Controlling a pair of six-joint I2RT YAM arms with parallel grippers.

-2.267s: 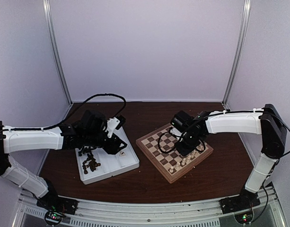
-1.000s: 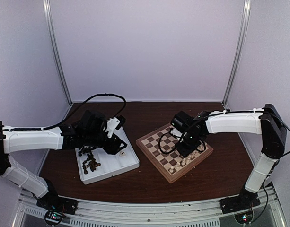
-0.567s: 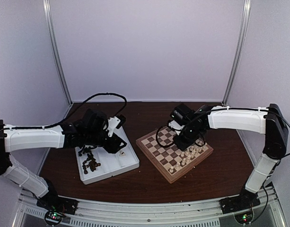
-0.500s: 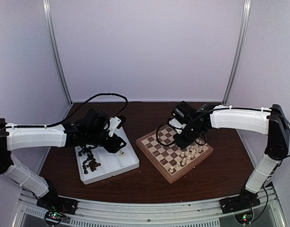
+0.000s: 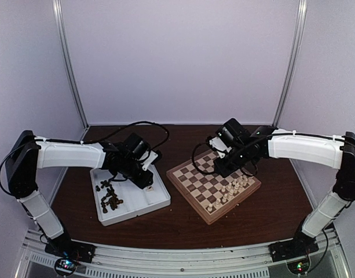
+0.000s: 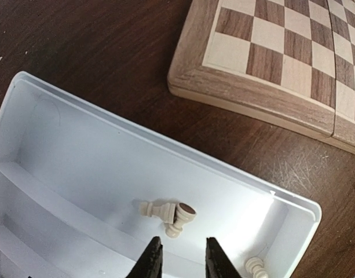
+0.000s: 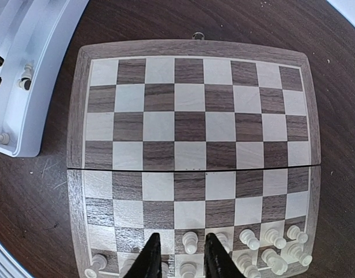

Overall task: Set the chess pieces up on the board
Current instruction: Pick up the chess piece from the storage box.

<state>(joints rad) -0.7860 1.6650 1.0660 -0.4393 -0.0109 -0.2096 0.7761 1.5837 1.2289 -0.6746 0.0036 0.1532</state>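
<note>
The checkered wooden board lies right of centre; it fills the right wrist view and its corner shows in the left wrist view. Several cream chess pieces stand in rows along its near right edge. My right gripper is open and empty above those rows, a pawn below its fingers. My left gripper is open and empty over the white tray's right compartment, just short of two cream pieces lying on their sides. Dark brown pieces lie heaped in the tray's left compartment.
The white three-compartment tray sits left of the board on the dark table. A third cream piece lies in the tray's corner. Black cables loop over both arms. Grey walls close in the back and sides.
My left gripper came down over the tray's right compartment. My right gripper rose from the white rows and drew back toward the board's far side.
</note>
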